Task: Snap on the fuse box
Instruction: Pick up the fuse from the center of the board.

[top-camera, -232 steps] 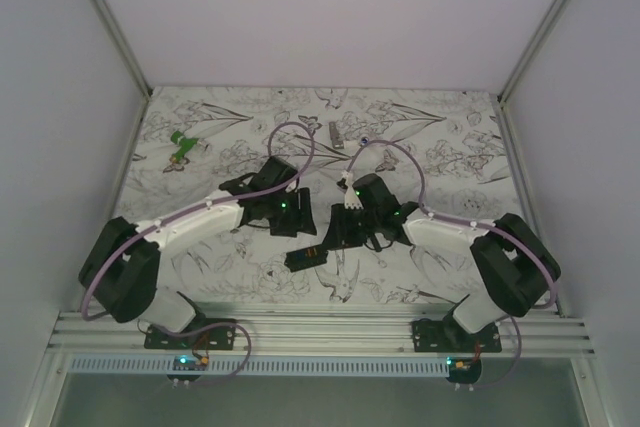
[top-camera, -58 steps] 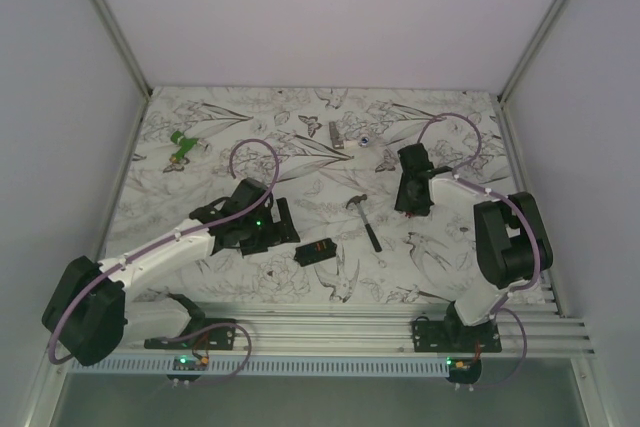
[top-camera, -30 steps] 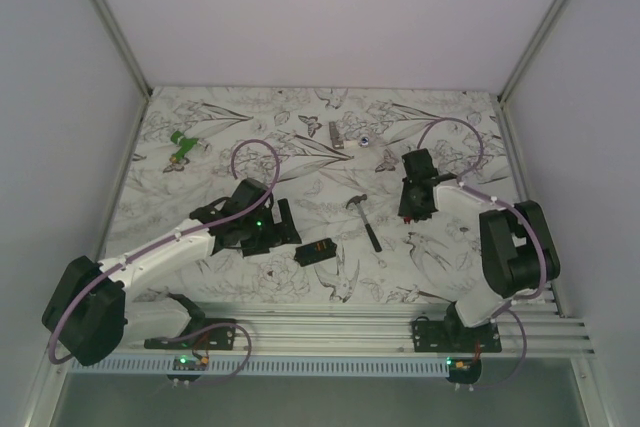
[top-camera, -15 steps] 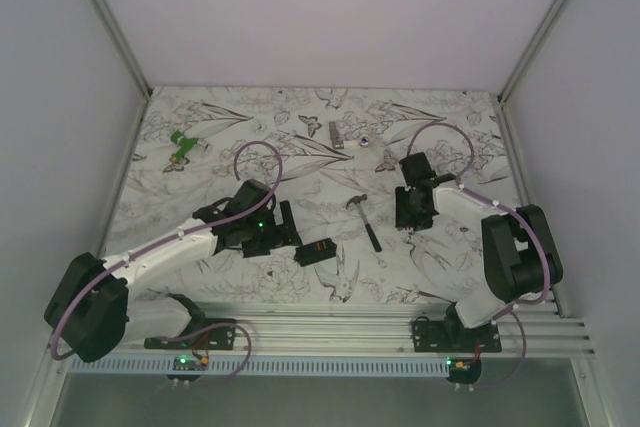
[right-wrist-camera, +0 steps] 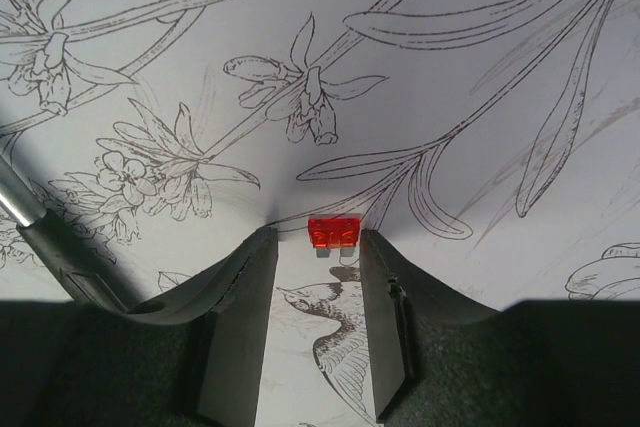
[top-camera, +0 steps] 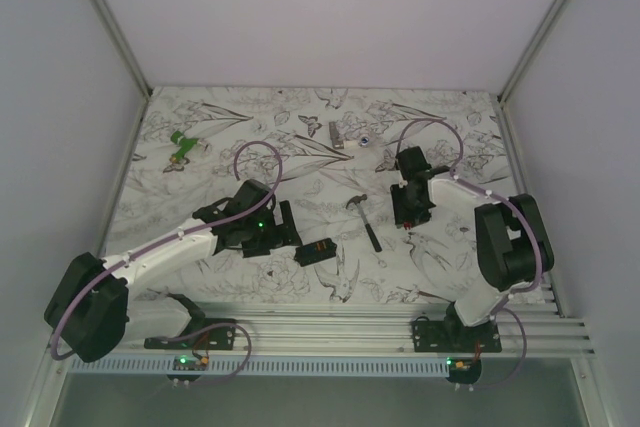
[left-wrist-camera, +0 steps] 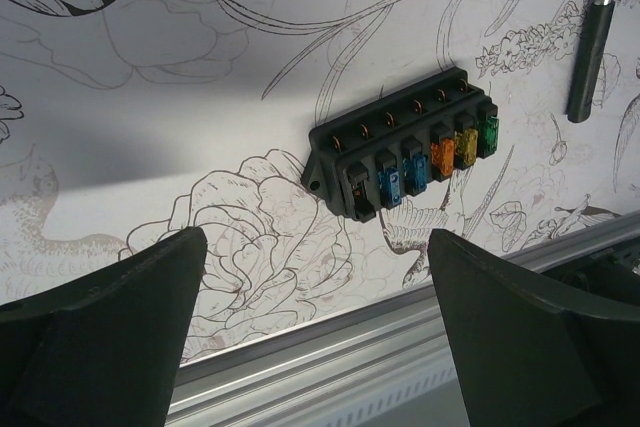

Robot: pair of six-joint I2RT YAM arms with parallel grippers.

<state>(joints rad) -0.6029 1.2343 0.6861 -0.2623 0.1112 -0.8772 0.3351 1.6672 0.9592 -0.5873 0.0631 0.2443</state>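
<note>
The fuse box is a small black block lying flat near the table's front middle. In the left wrist view the fuse box shows a row of blue, orange, yellow and green fuses. My left gripper hovers just left of it, and the left gripper is open wide with nothing between its fingers. My right gripper points down at the table right of the hammer. A small red fuse lies on the cloth between the tips of my right gripper, whose jaws stand apart with a gap on the fuse's left.
The hammer handle lies just beyond the fuse box, and the hammer is close on the right gripper's left. A grey metal piece, small pale bits and a green item lie farther back. The metal front rail runs below the left gripper.
My right gripper has moved well to the right and slightly farther back. The left arm has drawn back to the left and front, and the fuse box has shifted slightly right.
</note>
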